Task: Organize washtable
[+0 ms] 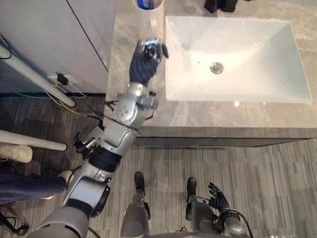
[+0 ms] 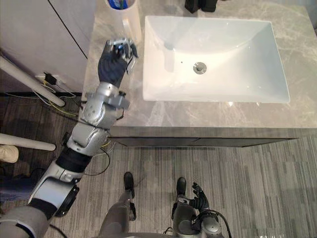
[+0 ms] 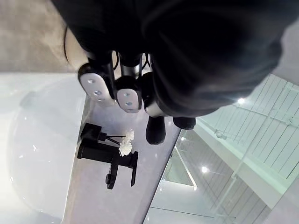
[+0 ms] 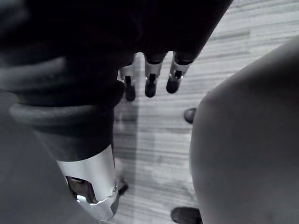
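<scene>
Cup (image 2: 124, 22) stands upright on surface (image 1: 124, 34), just beyond left robot hand (image 1: 146, 62), wallward; fingers loosely curled, empty. Right robot hand (image 1: 218, 196) hangs low, relaxed, far off.

A white cup (image 1: 148, 20) at the far side of the counter (image 1: 223, 116) is cut by the picture's top edge. The blue thing (image 1: 146, 3) standing in it shows as a mere stub, too little to name. Black things (image 1: 214, 5) behind the sink (image 1: 267, 59) are cropped the same way. Whether the left hand (image 1: 143, 62) touches the cup cannot be told. At the left edge a person's dark trouser leg (image 1: 25, 188) is cut off, and a pale rounded thing (image 1: 15, 152) above it is too cropped to name. White flowers (image 3: 125, 144) by the black tap (image 3: 112, 158) are tiny; what holds them is unclear.
</scene>
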Controlling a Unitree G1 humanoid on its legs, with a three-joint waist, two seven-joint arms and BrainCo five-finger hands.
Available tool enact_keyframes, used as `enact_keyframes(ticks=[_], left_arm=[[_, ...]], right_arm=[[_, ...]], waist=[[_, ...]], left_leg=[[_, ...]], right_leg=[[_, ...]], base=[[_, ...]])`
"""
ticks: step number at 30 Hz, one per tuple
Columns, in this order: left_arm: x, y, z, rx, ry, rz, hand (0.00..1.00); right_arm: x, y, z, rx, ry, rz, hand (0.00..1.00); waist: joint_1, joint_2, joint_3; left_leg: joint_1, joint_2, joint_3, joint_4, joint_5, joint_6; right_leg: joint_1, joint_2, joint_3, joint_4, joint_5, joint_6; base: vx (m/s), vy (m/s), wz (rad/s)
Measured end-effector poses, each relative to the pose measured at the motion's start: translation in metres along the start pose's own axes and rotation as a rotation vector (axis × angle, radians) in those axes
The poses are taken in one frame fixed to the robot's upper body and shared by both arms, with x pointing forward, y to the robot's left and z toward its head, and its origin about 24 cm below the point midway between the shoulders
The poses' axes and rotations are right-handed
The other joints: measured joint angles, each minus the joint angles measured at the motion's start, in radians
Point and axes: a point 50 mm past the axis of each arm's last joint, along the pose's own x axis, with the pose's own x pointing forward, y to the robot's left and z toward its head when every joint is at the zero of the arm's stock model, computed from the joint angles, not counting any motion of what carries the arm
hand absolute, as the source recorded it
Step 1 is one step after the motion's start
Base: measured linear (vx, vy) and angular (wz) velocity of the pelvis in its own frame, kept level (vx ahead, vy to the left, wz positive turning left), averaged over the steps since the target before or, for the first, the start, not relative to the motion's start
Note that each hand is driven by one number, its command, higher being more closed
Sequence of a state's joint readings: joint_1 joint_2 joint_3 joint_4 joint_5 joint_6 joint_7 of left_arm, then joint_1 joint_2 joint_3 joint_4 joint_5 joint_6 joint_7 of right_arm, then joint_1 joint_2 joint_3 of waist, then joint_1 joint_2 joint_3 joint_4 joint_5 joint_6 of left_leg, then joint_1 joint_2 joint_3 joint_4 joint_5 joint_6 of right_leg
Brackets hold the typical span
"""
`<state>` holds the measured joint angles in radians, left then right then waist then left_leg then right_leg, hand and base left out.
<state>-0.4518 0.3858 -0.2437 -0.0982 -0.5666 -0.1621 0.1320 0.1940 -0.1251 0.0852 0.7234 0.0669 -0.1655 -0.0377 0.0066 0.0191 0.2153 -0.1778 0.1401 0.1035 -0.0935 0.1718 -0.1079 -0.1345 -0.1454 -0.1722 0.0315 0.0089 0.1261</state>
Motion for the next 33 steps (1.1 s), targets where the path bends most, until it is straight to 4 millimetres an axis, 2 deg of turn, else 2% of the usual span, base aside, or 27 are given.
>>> enact_keyframes(ticks=[1,5,7,10,13,14,15,18,19,20,22,24,25,27,29,32,33], left_arm=[[-0.005,0.002,-0.001,-0.003,0.005,0.008,1.00],[-0.044,0.017,-0.004,-0.022,0.043,0.081,1.00],[-0.072,0.024,-0.003,-0.056,0.048,0.167,1.00],[-0.100,0.033,0.002,-0.066,0.032,0.313,1.00],[-0.137,0.058,0.021,0.099,0.001,0.525,1.00],[-0.154,0.070,0.027,0.192,0.004,0.624,1.00],[-0.163,0.076,0.030,0.233,0.010,0.674,1.00],[-0.214,0.099,0.045,0.393,0.060,0.948,1.00],[-0.234,0.105,0.046,0.450,0.110,1.037,0.00],[-0.258,0.113,0.040,0.490,0.193,1.136,0.00],[-0.287,0.120,0.022,0.492,0.324,1.251,0.00],[-0.336,0.118,-0.022,0.421,0.617,1.372,0.00],[-0.348,0.115,-0.034,0.392,0.699,1.392,0.00],[-0.391,0.093,-0.074,0.258,0.989,1.429,0.00],[-0.421,0.070,-0.095,0.153,1.182,1.447,0.00],[-0.452,0.034,-0.116,-0.005,1.414,1.454,0.00],[-0.454,0.030,-0.119,-0.025,1.438,1.453,0.00]], right_arm=[[0.000,0.000,-0.002,-0.001,0.008,0.000,0.00],[-0.001,-0.001,-0.011,-0.020,0.049,0.011,0.00],[-0.003,-0.001,-0.016,-0.031,0.072,0.016,0.00],[-0.006,-0.005,-0.025,-0.024,0.108,0.001,0.00],[-0.009,-0.007,-0.030,-0.018,0.130,-0.005,0.00],[-0.012,-0.008,-0.034,-0.005,0.142,-0.011,0.00],[-0.013,-0.009,-0.036,0.002,0.148,-0.016,0.00],[-0.015,-0.005,-0.040,0.029,0.157,-0.020,0.00],[-0.016,-0.005,-0.041,0.043,0.162,-0.028,0.00],[-0.017,-0.004,-0.043,0.057,0.168,-0.033,0.00],[-0.019,-0.005,-0.046,0.079,0.177,-0.043,0.00],[-0.021,-0.005,-0.049,0.091,0.185,-0.047,0.00],[-0.022,-0.004,-0.050,0.093,0.189,-0.046,0.00],[-0.023,0.000,-0.053,0.107,0.201,-0.041,0.00],[-0.024,0.003,-0.056,0.130,0.218,-0.047,0.00],[-0.024,0.008,-0.057,0.145,0.226,-0.046,0.00],[-0.023,0.008,-0.057,0.146,0.227,-0.046,0.00]], waist=[[0.005,0.001,-0.005],[0.014,0.012,-0.056],[0.016,0.018,-0.082],[0.038,0.028,-0.125],[0.046,0.041,-0.158],[0.063,0.044,-0.172],[0.066,0.045,-0.176],[0.069,0.040,-0.187],[0.069,0.037,-0.199],[0.069,0.036,-0.209],[0.071,0.033,-0.212],[0.076,0.026,-0.216],[0.078,0.023,-0.221],[0.079,0.016,-0.225],[0.075,0.000,-0.235],[0.064,-0.014,-0.236],[0.064,-0.017,-0.235]], left_leg=[[0.009,0.000,-0.003,0.000,-0.001,-0.002],[0.042,0.000,-0.020,0.000,-0.006,-0.004],[0.077,0.000,-0.019,0.000,-0.017,-0.005],[0.107,0.001,-0.022,0.000,-0.032,-0.008],[0.125,0.002,-0.048,0.000,-0.033,-0.006],[0.132,0.002,-0.054,0.000,-0.033,-0.006],[0.138,0.002,-0.055,0.000,-0.034,-0.006],[0.158,0.002,-0.072,0.000,-0.036,-0.003],[0.157,0.003,-0.072,0.000,-0.036,-0.003],[0.158,0.003,-0.071,0.000,-0.036,-0.002],[0.171,0.001,-0.065,0.000,-0.040,0.003],[0.195,-0.004,-0.060,0.000,-0.042,0.006],[0.198,-0.004,-0.060,0.000,-0.042,0.006],[0.209,-0.004,-0.060,-0.001,-0.042,0.006],[0.212,-0.002,-0.060,-0.003,-0.043,0.006],[0.202,-0.002,-0.059,-0.007,-0.044,0.007],[0.199,-0.002,-0.059,-0.006,-0.044,0.008]], right_leg=[[0.010,0.000,-0.004,0.000,-0.003,0.000],[0.055,0.000,-0.022,0.000,-0.014,-0.002],[0.091,0.000,-0.023,-0.001,-0.023,-0.002],[0.126,0.000,-0.031,0.000,-0.039,-0.006],[0.165,0.000,-0.074,0.004,-0.052,-0.008],[0.175,0.000,-0.081,0.008,-0.059,-0.008],[0.181,0.000,-0.084,0.010,-0.061,-0.009],[0.206,-0.002,-0.115,0.021,-0.078,-0.009],[0.209,-0.003,-0.124,0.024,-0.084,-0.006],[0.211,-0.004,-0.128,0.026,-0.090,0.001],[0.223,-0.007,-0.129,0.027,-0.091,0.002],[0.240,-0.015,-0.128,0.039,-0.096,-0.003],[0.242,-0.017,-0.128,0.044,-0.099,-0.003],[0.248,-0.017,-0.128,0.054,-0.111,0.004],[0.251,-0.016,-0.129,0.054,-0.113,0.003],[0.250,-0.015,-0.130,0.054,-0.113,0.003],[0.248,-0.015,-0.131,0.053,-0.113,0.003]], base=[[0.03,0.001,0.25],[0.02,-0.003,0.12],[0.00,0.000,0.00],[0.00,-0.005,0.09],[0.00,-0.014,0.30],[0.00,-0.015,0.22],[0.01,-0.020,0.22],[-0.02,-0.022,0.24],[-0.02,-0.018,0.17],[0.01,-0.014,0.12],[0.01,-0.005,0.03],[0.00,0.000,0.00],[0.00,0.000,0.00],[0.00,0.000,0.00],[0.00,0.000,0.00],[-0.04,-0.008,0.02],[-0.02,0.002,0.10]])
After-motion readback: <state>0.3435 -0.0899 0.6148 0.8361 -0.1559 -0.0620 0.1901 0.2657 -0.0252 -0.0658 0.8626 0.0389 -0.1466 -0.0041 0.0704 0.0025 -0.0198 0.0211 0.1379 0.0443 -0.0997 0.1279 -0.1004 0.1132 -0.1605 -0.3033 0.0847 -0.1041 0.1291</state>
